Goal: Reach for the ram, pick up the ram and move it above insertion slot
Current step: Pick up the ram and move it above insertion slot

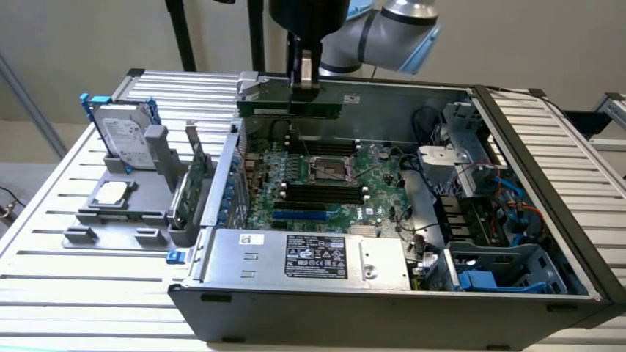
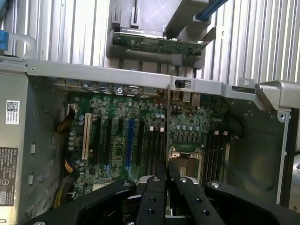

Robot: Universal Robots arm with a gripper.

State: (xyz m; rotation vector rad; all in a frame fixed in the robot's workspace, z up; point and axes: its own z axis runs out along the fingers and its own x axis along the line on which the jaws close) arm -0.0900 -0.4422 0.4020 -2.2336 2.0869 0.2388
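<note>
The ram (image 1: 292,109) is in the air, pinched by its upper edge in the gripper (image 1: 306,86), and it hangs level over the back part of the open computer case (image 1: 391,293), near the case's rear wall. In the wrist view the two dark fingers (image 2: 151,199) stand pressed close together, with only a thin gap between them, as they would around a thin board.

To do this step well, I think the stick should stay level and parallel to the long black memory slots (image 1: 323,192) on the green motherboard (image 1: 377,165), and it should be carried high enough to pass over the parts inside. The slots lie lower in the exterior view, near the square processor socket (image 1: 328,169).

The arm (image 1: 391,29) comes down from above, the wrist pointing straight down. On the table, to the exterior view's left, a grey holder (image 1: 117,220) carries a silver hard drive (image 1: 125,138) and a wider green card (image 1: 196,176).
</note>
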